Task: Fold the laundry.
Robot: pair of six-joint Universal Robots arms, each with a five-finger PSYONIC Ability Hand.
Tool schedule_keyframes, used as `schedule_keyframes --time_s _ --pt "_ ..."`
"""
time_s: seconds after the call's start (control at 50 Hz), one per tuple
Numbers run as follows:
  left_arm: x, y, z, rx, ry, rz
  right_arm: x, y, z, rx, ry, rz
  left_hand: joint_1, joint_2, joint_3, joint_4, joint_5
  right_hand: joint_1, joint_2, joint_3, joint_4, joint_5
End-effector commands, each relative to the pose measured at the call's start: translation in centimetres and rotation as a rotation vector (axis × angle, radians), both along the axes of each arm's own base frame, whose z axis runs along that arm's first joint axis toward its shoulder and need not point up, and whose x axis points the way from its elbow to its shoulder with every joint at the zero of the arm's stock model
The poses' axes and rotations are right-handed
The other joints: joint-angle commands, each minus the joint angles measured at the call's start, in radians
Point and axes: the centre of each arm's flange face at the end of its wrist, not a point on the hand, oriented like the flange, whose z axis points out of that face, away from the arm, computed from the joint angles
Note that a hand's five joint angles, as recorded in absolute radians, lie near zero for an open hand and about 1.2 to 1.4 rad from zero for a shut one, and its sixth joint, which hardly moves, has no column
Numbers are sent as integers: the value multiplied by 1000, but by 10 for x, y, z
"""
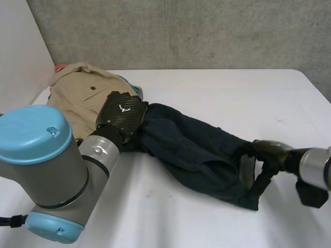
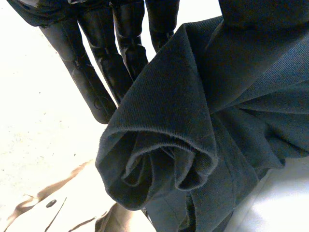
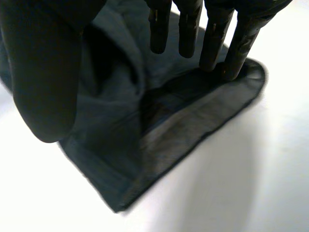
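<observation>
A dark navy garment point(image 1: 191, 150) lies stretched across the table from the middle left to the right. My left hand point(image 1: 121, 114) sits on its left end. In the left wrist view the bunched navy cloth point(image 2: 193, 121) is gathered against that hand's straight fingers point(image 2: 91, 63) and hangs above the table. My right hand point(image 1: 269, 150) is at the garment's right end. Its fingers point(image 3: 212, 43) are straight and spread from the thumb point(image 3: 43, 72), fingertips just over the open hem point(image 3: 193, 125).
A beige garment point(image 1: 83, 93) lies at the back left of the white table point(image 1: 217, 88), partly under the navy one and below my left hand point(image 2: 63, 203). A bit of orange cloth point(image 1: 59, 67) peeks out behind it. A concrete wall stands behind.
</observation>
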Motion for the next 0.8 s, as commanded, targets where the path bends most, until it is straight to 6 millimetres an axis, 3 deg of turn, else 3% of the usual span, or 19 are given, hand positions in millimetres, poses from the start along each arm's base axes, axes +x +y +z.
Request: schedule_keyframes --time_s 0.02,0.18,0.24,0.28,0.3,0.34,0.42,0.44,0.48,0.5,0.52,0.54,0.56,0.62,0.64,0.68,0.7,0.72,0.8 --pt "0 -4 2 -8 5 5 26 26 -19 -25 -8 71 272 202 211 198 267 112 60 81 73 82" --pt "-2 -7 4 -15 8 5 36 28 -30 -152 84 20 272 202 211 198 267 144 92 113 105 114" --pt "-3 -7 3 -15 6 1 42 27 -38 -177 108 15 272 202 211 198 267 293 242 262 255 263" --pt "-4 -9 3 -15 6 1 45 25 -42 -185 116 13 272 202 211 198 267 521 470 490 483 491" --pt "-6 -12 0 -11 4 1 48 19 -44 -205 118 5 272 202 211 198 267 1014 962 983 975 984" --pt "-9 -17 -2 -15 3 0 51 10 -41 -245 108 -3 272 202 211 198 267 1129 1078 1098 1091 1100" --pt "-19 -39 1 -50 19 6 60 -21 -11 -412 72 -23 272 202 211 198 267 1129 1078 1098 1091 1100" --pt "-22 -54 9 -83 37 15 65 -37 10 -505 56 -26 272 202 211 198 267 1129 1078 1098 1091 1100" --pt "-25 -74 24 -141 62 30 70 -51 32 -597 46 -28 272 202 211 198 267 1129 1078 1098 1091 1100" --pt "-25 -82 32 -173 75 36 74 -65 56 -701 39 -31 272 202 211 198 267 1129 1078 1098 1091 1100" --pt "-27 -102 60 -283 109 43 76 -72 70 -757 33 -40 272 202 211 198 267 1129 1078 1098 1091 1100" --pt "-28 -108 69 -320 121 43 79 -85 100 -891 27 -65 272 202 211 198 267 1129 1078 1098 1091 1100" --pt "-30 -120 96 -428 168 48 80 -89 112 -946 22 -78 272 202 211 198 267 1129 1078 1098 1091 1100" --pt "-32 -130 142 -610 263 47 83 -107 163 -1199 -18 -163 272 202 211 198 267 1129 1078 1098 1091 1100" --pt "-32 -130 166 -715 323 41 85 -109 174 -1262 -32 -179 272 202 211 198 267 1129 1078 1098 1091 1100" --pt "-31 -130 184 -801 373 41 85 -114 194 -1375 -62 -221 272 202 211 198 267 1129 1078 1098 1091 1100" --pt "-29 -130 190 -832 394 42 85 -115 211 -1473 -90 -256 272 202 211 198 267 1129 1078 1098 1091 1100" --pt "-27 -131 198 -878 433 37 85 -115 216 -1504 -100 -267 272 202 211 198 267 1129 1078 1098 1091 1100" --pt "-26 -132 193 -855 469 22 87 -115 224 -1566 -100 -263 272 202 211 198 267 1129 1078 1098 1091 1100"
